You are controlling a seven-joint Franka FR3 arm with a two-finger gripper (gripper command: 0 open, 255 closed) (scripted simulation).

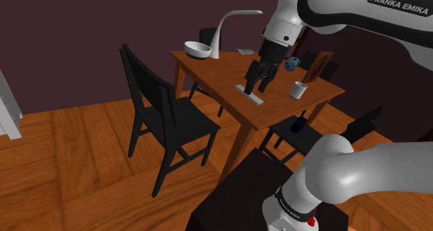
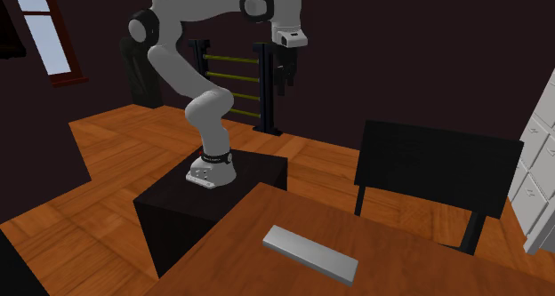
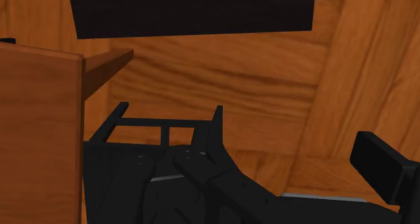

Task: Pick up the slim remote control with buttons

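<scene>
The remote [image 1: 250,95] is a slim, flat bar drawn in plain pale grey, long and narrow, with square ends. In the second exterior view it [image 2: 309,253] sits low in the frame, just right of the middle. It lies flat and slantwise on the brown wooden table [image 2: 222,263], its top face lighter than its thin side edges. I can't make out any markings on that top face from here.

In the shoulder view the remote is near the middle of the frame, close to the table [image 1: 208,73] edge that faces the black chair [image 1: 170,115] at left. A white mug [image 1: 298,90] stands to its right, well apart. A white bowl [image 1: 198,49] and a white bent-neck lamp [image 1: 225,28] sit at the table's far corner, towards the upper middle.

The black gripper [image 1: 259,80] hangs high up, off to the side of the table, pointing down, with nothing in it and its two fingers spread apart. In the second exterior view the gripper [image 2: 285,79] is up in the top half of the frame, clear of the remote. In the wrist view one finger [image 3: 385,167] comes in at the lower right.
</scene>
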